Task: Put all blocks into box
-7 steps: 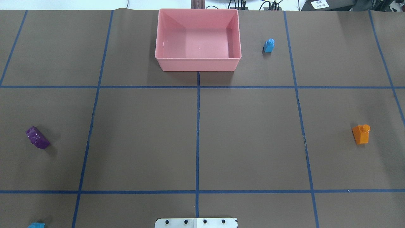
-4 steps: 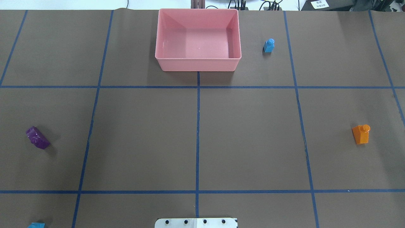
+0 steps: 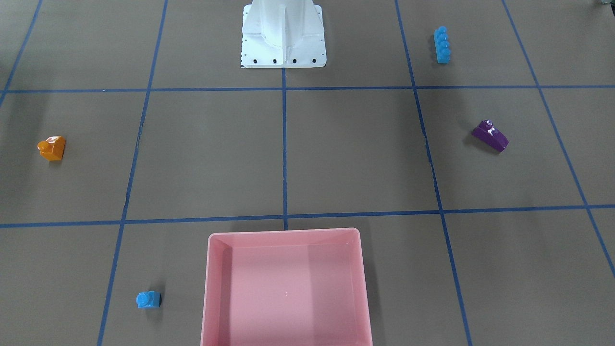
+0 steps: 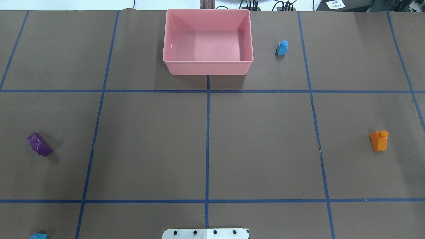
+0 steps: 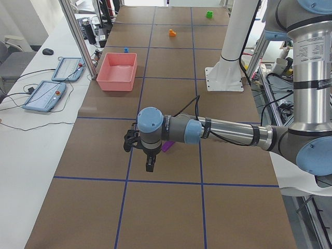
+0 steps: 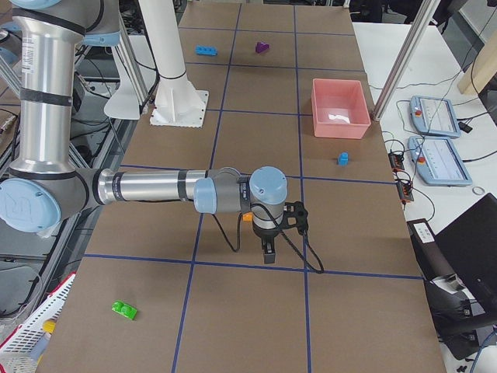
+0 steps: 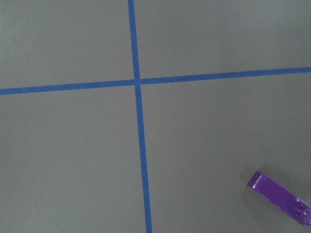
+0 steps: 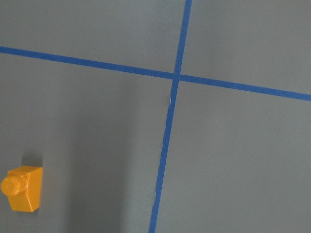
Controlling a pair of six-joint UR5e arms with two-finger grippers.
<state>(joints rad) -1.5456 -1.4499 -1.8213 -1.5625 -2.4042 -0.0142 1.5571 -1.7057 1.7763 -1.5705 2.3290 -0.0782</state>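
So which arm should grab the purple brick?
The left arm. The left claw hangs close beside the purple brick, which shows in the left wrist view too. The right claw is far off on the other side, by the orange brick.

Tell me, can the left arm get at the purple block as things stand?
Probably yes. The left end effector hangs over the table close to the purple block, which lies alone with nothing standing between them.
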